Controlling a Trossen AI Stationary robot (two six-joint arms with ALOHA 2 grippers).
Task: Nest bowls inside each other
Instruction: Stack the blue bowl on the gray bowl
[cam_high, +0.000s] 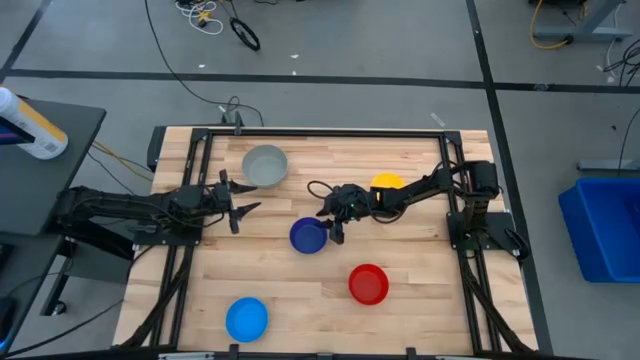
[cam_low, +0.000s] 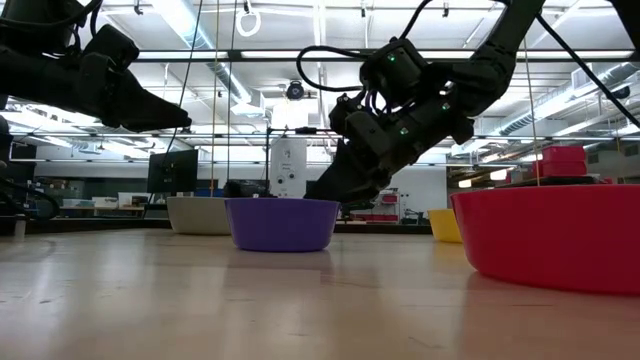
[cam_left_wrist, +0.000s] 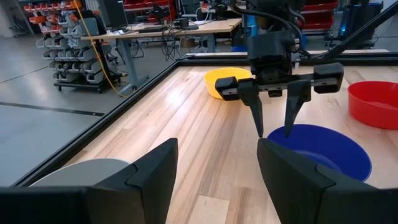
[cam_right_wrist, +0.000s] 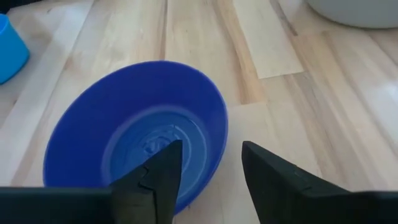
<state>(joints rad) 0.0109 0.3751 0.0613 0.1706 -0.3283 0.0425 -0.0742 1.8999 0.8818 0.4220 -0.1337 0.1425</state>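
Blue bowl empty; upright

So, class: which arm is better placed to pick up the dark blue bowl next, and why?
The right. Its tool straddles the dark blue bowl's rim with fingers apart, one inside, one outside. The left tool hangs open farther off, near the grey bowl.

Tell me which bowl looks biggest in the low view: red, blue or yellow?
1. Red bowl, but it sits nearest the camera.
2. Blue bowl.
3. Yellow bowl, farthest back and partly hidden.
Real sizes may be alike.
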